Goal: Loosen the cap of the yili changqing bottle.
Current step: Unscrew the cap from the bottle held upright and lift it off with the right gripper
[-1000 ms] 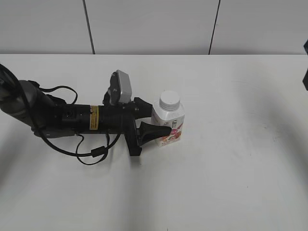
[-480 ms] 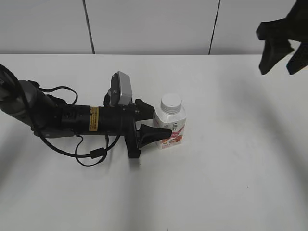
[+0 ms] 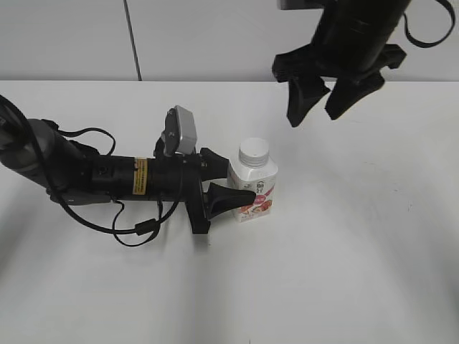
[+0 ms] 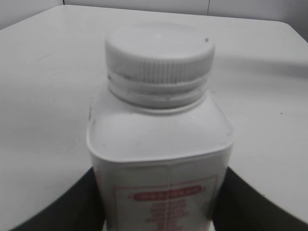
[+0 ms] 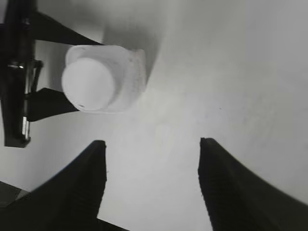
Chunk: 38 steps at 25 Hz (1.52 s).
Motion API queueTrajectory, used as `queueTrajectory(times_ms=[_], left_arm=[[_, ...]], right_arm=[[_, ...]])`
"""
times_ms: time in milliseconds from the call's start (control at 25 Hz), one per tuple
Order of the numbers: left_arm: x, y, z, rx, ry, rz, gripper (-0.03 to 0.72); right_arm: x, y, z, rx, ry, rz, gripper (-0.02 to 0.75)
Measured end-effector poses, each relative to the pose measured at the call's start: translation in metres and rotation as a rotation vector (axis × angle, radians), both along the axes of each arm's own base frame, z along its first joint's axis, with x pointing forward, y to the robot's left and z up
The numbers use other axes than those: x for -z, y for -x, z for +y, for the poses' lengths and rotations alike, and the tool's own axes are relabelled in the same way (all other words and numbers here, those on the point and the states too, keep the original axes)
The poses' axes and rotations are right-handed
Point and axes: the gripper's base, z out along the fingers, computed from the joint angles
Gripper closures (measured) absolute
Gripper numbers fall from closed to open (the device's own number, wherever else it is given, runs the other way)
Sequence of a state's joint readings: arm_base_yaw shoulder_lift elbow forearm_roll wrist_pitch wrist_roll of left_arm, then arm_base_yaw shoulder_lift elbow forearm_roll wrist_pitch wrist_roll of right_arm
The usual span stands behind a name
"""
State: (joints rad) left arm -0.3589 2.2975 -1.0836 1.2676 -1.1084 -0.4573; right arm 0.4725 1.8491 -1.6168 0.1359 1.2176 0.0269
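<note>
1. Lying low along the white table (image 3: 344, 272) in the exterior view, the left arm stretches from the left edge toward the middle, its left gripper (image 3: 233, 183) clamped on the body of the yili changqing bottle (image 3: 252, 188). One black finger crosses the front of the fruit-printed label; the other sits behind the bottle. The bottle stands upright near the table's centre with the cap (image 3: 254, 151) on its neck. The right arm hangs down from the top of the picture, its right gripper (image 3: 323, 104) spread wide in the air, above and to the right of the cap, touching nothing.

2. Seen from the left wrist, the bottle (image 4: 159, 163) fills the picture, upright, with the ribbed white cap (image 4: 160, 52) seated on the neck. Dark fingers (image 4: 72, 204) press the bottle's lower sides on both flanks.

3. Looking down from the right wrist, two black fingers (image 5: 79, 192) stand wide apart over bare table. The bottle (image 5: 130, 72) and cap (image 5: 89, 83) lie at upper left, beyond the fingertips, held between the left gripper's (image 5: 77, 72) fingers.
</note>
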Motion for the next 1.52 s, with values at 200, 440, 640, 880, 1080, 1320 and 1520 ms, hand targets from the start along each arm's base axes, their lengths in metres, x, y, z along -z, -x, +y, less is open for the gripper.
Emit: queueTrajectory(times_ms=[200, 440, 640, 880, 1080, 1320, 1520], left_arm=[[0.0, 0.0, 0.0, -0.001, 0.0, 0.002, 0.303], [0.0, 0.0, 0.0, -0.001, -0.001, 0.002, 0.303], [0.0, 0.0, 0.0, -0.001, -0.001, 0.003, 0.305], [0.0, 0.0, 0.0, -0.001, -0.001, 0.003, 0.305], [0.0, 0.0, 0.0, -0.001, -0.001, 0.003, 0.305], [0.0, 0.0, 0.0, -0.001, -0.001, 0.003, 0.306], [0.0, 0.0, 0.0, -0.001, -0.001, 0.003, 0.31]], right_arm=[[-0.002, -0.001, 0.032, -0.056, -0.019, -0.025, 0.258], [0.005, -0.002, 0.052, -0.08, -0.02, -0.018, 0.258], [0.021, -0.006, 0.059, -0.081, -0.008, 0.017, 0.258], [0.037, -0.012, 0.064, -0.078, 0.01, 0.045, 0.258], [0.047, -0.016, 0.067, -0.078, 0.019, 0.059, 0.258], [0.049, -0.018, 0.067, -0.079, 0.024, 0.061, 0.258], [0.049, -0.018, 0.067, -0.082, 0.025, 0.059, 0.258]])
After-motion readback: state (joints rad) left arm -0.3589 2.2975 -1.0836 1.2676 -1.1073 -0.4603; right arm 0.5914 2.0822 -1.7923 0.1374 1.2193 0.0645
